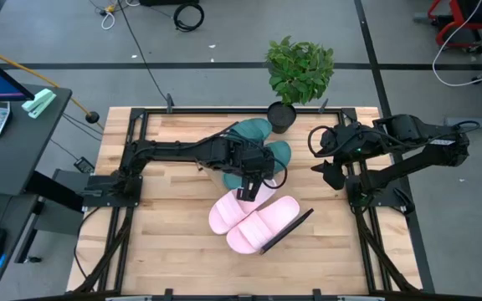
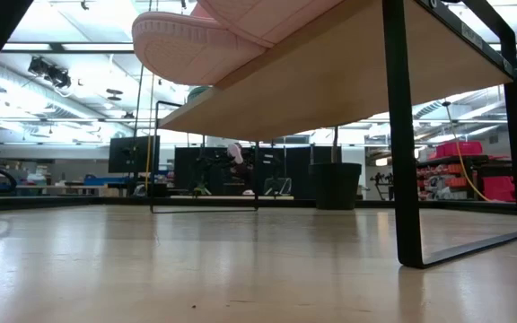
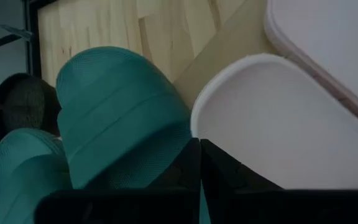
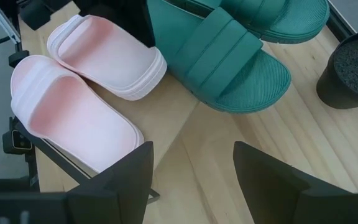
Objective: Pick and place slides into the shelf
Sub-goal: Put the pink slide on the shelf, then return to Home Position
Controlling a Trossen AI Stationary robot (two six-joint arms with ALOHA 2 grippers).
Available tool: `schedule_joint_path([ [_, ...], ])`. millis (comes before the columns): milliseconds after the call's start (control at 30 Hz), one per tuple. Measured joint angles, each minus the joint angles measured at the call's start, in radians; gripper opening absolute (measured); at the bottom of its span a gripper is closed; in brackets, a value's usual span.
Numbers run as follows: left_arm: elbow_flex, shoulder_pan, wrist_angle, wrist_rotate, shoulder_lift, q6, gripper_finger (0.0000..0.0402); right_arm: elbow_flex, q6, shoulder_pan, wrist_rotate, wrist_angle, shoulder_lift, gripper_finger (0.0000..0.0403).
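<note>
1. High view: the left gripper (image 1: pixel 250 187) hangs over the middle of the shelf (image 1: pixel 295 227), where the teal slides (image 1: pixel 262 142) meet the pink slides (image 1: pixel 251 219); the pink pair lies toward the near end of the board, the teal pair toward the far end beside the plant pot (image 1: pixel 281 116); the right gripper (image 1: pixel 329 159) waits over the right side of the table, apart from everything.
2. Low view: one pink slide's sole (image 2: pixel 196 40) overhangs the shelf edge; a nudge from the left arm could, I judge, tip it off.
3. Left wrist view: the left fingers (image 3: pixel 199 165) are pressed together with no gap between them, holding nothing, and sit just where a teal slide (image 3: pixel 120 118) meets a pink slide (image 3: pixel 272 118); lifting or sweeping from here risks dragging either one askew.
4. Right wrist view: the right fingers (image 4: pixel 126 177) stand wide apart and empty, above bare board near the teal slide (image 4: pixel 222 53).
</note>
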Motion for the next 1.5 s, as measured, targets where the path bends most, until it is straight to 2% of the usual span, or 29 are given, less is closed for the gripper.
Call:
schedule_joint_path([
  [167, 0.000, 0.001, 0.017, 0.086, 0.012, 0.000, 0.0012, 0.000, 0.000, 0.000, 0.000, 0.000, 0.000, 0.0228],
  [533, 0.001, -0.001, 0.044, 0.135, 0.051, -0.005, 0.0013, 0.000, 0.000, 0.000, 0.000, -0.003, 0.000, 0.0228],
  [967, 0.000, 0.001, 0.088, 0.146, 0.074, -0.008, 0.0024, 0.000, 0.000, 0.000, 0.000, -0.003, 0.000, 0.0228],
  [1267, 0.000, 0.006, 0.093, 0.126, 0.026, -0.032, 0.0031, 0.000, 0.000, 0.000, 0.000, -0.009, -0.013, 0.0228],
  [1367, 0.001, 0.005, 0.159, 0.127, 0.002, -0.086, 0.0029, 0.000, 0.000, 0.000, 0.000, -0.017, -0.032, 0.0228],
  [1500, 0.001, -0.014, 0.389, 0.127, -0.014, -0.141, 0.0009, 0.000, 0.003, 0.000, 0.015, -0.019, -0.070, 0.0228],
])
